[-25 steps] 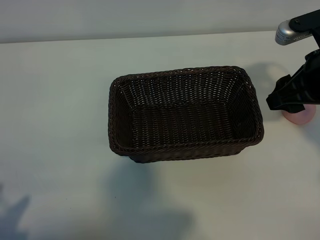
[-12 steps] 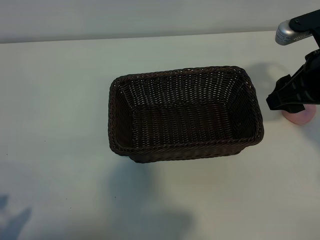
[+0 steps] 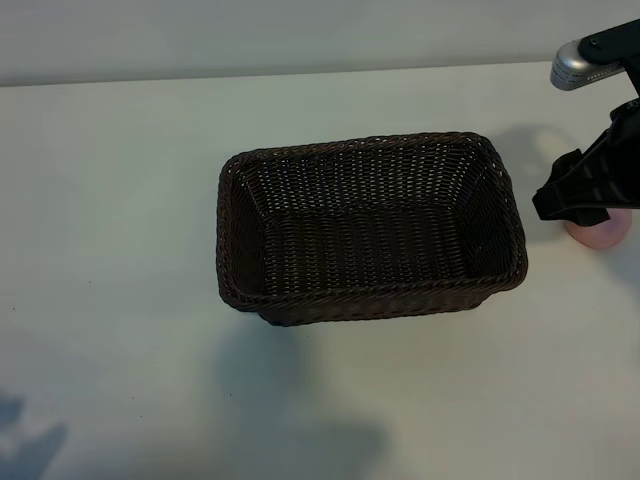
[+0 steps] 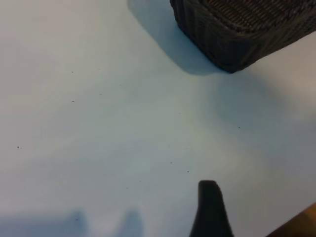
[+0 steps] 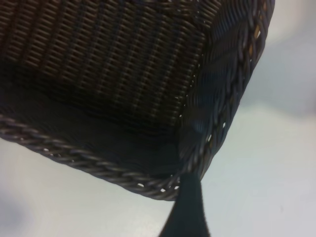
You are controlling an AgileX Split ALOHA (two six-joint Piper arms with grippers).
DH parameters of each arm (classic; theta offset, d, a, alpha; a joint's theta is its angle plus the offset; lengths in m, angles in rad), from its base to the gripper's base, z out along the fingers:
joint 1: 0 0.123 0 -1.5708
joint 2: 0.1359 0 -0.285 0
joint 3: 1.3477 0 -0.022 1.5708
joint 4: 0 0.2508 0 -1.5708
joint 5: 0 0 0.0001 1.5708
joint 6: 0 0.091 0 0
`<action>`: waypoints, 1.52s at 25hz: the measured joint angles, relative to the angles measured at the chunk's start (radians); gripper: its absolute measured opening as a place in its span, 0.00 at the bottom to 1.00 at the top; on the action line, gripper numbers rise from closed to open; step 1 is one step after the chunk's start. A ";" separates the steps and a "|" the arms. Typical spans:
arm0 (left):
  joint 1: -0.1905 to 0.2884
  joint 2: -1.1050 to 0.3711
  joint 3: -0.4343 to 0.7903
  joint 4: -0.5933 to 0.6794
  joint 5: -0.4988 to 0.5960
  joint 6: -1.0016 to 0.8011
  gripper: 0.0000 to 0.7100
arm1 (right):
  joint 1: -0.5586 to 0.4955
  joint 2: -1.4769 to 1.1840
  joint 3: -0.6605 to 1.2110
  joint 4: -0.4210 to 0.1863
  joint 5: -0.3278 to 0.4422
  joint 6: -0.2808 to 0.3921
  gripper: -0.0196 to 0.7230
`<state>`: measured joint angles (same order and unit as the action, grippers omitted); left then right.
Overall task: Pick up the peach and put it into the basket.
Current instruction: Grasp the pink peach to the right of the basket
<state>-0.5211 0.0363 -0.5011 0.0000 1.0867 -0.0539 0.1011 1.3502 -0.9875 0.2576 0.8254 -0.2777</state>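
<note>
Beside the woven wicker basket (image 3: 370, 228), a round pink peach (image 3: 598, 232) sits under the right end effector (image 3: 580, 195). Its jaws stand open.

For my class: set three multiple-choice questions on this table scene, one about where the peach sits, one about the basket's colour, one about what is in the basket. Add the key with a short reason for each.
1. Seen from the exterior camera, where is the peach?
A. Inside the basket
B. On the table right of the basket
C. On the table left of the basket

2. What colour is the basket?
A. Dark brown
B. White
C. Green

3. What does the basket hold?
A. Two fruits
B. One peach
C. Nothing

Key: 1 B, the pink fruit lies on the table beyond the basket's right end, partly behind the right arm. 2 A, its weave is dark brown. 3 C, only bare weave shows inside.
</note>
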 joint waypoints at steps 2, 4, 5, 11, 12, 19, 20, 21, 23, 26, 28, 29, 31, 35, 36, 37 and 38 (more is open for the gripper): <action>0.000 0.000 0.000 0.000 0.000 0.000 0.72 | 0.000 0.000 0.000 0.000 0.000 0.000 0.83; 0.000 0.000 0.000 0.000 0.000 0.001 0.72 | 0.000 0.000 0.000 0.000 0.000 0.000 0.83; 0.000 0.000 0.000 0.000 0.000 0.001 0.72 | 0.000 0.000 0.000 0.000 -0.001 0.000 0.83; 0.000 0.000 0.000 0.000 0.000 0.007 0.72 | 0.000 0.000 0.000 0.000 -0.014 0.000 0.83; 0.000 0.000 0.000 0.000 0.000 0.007 0.72 | 0.000 0.000 0.000 0.000 -0.014 0.000 0.83; 0.031 -0.003 0.000 0.000 0.000 0.007 0.72 | 0.000 0.000 0.000 -0.006 -0.015 0.000 0.83; 0.056 -0.014 0.000 0.000 0.000 0.007 0.72 | 0.000 0.000 0.000 -0.010 -0.015 0.000 0.83; 0.082 -0.026 0.000 0.000 0.001 0.007 0.72 | 0.000 0.000 0.000 -0.016 -0.015 0.001 0.83; 0.152 -0.044 0.000 0.000 0.001 0.007 0.72 | 0.000 0.000 0.000 -0.026 -0.016 0.004 0.83; 0.243 -0.045 0.000 0.000 0.001 0.007 0.72 | 0.000 0.001 0.000 -0.039 -0.018 0.019 0.83; 0.292 -0.046 0.000 0.000 0.001 0.007 0.72 | 0.000 0.010 0.000 -0.061 -0.020 0.048 0.83; 0.314 -0.046 0.000 0.000 0.001 0.007 0.72 | 0.000 0.018 0.000 -0.081 -0.024 0.069 0.83; 0.353 -0.046 0.000 0.000 0.001 0.007 0.72 | 0.000 0.036 0.000 -0.125 -0.035 0.113 0.83; 0.418 -0.046 0.000 0.000 0.001 0.007 0.72 | 0.000 0.091 0.000 -0.222 -0.058 0.215 0.83; 0.434 -0.046 0.000 0.000 0.001 0.007 0.72 | 0.000 0.110 0.000 -0.242 -0.071 0.244 0.83; 0.449 -0.046 0.000 0.000 0.001 0.007 0.72 | 0.000 0.130 0.000 -0.258 -0.083 0.278 0.83; 0.464 -0.046 0.000 0.000 0.001 0.007 0.72 | 0.000 0.148 0.000 -0.267 -0.098 0.299 0.83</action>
<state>-0.0575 -0.0094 -0.5011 0.0000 1.0879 -0.0468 0.1011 1.4981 -0.9875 -0.0096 0.7275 0.0210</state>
